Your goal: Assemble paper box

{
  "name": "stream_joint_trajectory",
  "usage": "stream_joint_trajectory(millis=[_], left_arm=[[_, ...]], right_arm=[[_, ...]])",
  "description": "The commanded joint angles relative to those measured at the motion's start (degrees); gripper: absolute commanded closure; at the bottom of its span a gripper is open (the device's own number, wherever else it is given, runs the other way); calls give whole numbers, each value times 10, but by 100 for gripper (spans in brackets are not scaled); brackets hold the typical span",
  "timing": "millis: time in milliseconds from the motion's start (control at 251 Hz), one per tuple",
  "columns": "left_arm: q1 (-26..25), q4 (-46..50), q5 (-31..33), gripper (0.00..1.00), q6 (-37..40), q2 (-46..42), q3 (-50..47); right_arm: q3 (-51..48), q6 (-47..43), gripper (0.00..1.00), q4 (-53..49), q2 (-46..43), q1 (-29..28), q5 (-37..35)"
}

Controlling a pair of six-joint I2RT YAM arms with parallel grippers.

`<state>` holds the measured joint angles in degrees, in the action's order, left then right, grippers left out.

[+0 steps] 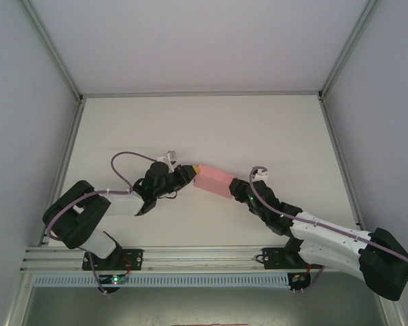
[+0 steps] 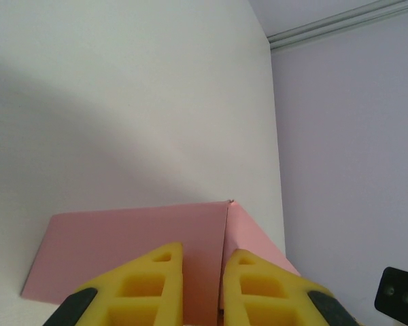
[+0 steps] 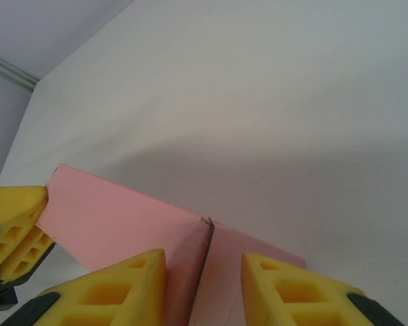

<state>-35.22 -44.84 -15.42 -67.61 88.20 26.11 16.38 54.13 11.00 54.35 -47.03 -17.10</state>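
The pink paper box (image 1: 215, 180) hangs folded above the white table (image 1: 211, 122), stretched between both grippers. My left gripper (image 1: 190, 171) meets its left end. In the left wrist view the yellow fingers (image 2: 146, 282) stand a narrow gap apart, and a fold edge of the paper box (image 2: 122, 241) runs down between them, close to the right finger. My right gripper (image 1: 238, 189) is at the box's right end. Its fingers (image 3: 115, 292) are wider apart, and a thin card edge of the paper box (image 3: 122, 214) stands between them, touching neither.
Grey walls with aluminium rails (image 1: 68, 146) close the table on the left, back and right. Bare table lies behind the box. The left arm's yellow fingers (image 3: 13, 227) show at the box's far corner in the right wrist view.
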Motion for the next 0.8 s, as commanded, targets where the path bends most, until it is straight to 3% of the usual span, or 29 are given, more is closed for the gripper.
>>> stream_joint_trajectory(millis=[0, 100, 315, 423, 487, 654, 750, 798], left_arm=[[1, 192, -35, 99, -40, 40, -14], [1, 232, -49, 77, -10, 15, 25], [1, 335, -13, 39, 59, -51, 107], [1, 382, 16, 20, 91, -75, 142], [1, 400, 25, 1, 111, -88, 159], [1, 496, 63, 0, 194, -138, 222], [1, 576, 169, 0, 233, -184, 241], [1, 615, 239, 0, 242, -209, 238]], right_arm=[[-43, -12, 67, -183, 24, -4, 28], [-36, -19, 67, -187, 21, -4, 28], [-10, -41, 65, -195, 3, -3, 22], [18, -58, 56, -201, -7, 1, 16], [36, -75, 52, -205, -12, 5, 10], [100, -140, 37, -206, -27, 26, 6], [141, -206, 35, -202, -36, 33, 11], [158, -256, 13, -195, -37, 33, 22]])
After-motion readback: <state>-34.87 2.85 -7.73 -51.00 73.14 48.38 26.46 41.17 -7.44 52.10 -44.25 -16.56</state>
